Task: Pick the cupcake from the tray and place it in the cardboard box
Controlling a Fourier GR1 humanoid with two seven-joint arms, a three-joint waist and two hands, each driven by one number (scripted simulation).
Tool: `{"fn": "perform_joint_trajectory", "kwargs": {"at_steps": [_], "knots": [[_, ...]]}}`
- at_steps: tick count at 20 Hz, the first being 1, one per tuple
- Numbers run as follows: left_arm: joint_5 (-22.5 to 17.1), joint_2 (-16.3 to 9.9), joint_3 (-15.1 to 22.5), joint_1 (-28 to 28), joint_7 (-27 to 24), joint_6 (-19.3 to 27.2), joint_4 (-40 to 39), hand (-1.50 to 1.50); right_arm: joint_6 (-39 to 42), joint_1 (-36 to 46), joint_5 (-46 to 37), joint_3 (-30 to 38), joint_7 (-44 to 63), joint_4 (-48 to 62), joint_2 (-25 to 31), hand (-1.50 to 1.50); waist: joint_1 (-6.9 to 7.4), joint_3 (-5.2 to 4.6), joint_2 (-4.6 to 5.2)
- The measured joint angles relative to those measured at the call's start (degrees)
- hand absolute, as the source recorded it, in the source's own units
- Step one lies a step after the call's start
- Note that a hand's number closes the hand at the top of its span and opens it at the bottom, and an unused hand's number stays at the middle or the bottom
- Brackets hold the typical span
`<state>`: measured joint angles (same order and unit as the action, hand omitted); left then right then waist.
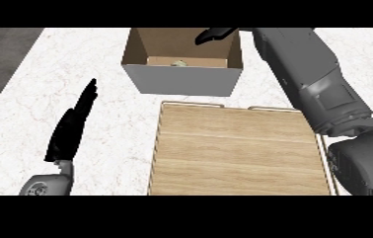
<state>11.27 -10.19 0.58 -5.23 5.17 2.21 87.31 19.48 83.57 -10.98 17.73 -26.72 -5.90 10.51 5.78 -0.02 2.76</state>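
Cupcake (178, 62) inside cardboard box (182, 74), right hand (215, 34) above, fingers relaxed, holding nothing.

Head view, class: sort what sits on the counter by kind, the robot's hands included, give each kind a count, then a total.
Cardboard box: 1
Wooden tray: 1
Cupcake, inside the box: 1
Hands: 2, left hand open at the left edge, right hand over the box
Total: 5
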Motion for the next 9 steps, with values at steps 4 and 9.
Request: {"fn": "perform_joint_trajectory", "kwargs": {"at_steps": [4, 9], "knots": [[0.4, 0.4, 0.5, -0.3, -0.4, 0.2, 0.3, 0.00, 1.7, -0.5, 1.7, 2.0, 1.5, 0.5, 5.5, -1.50, 0.84, 0.06, 0.63], [0.4, 0.4, 0.9, -0.9, -0.1, -0.2, 1.2, 0.00, 5.5, -2.3, 2.3, 2.9, 0.8, 0.3, 11.2, -1.50, 2.03, 0.19, 1.39]]}}
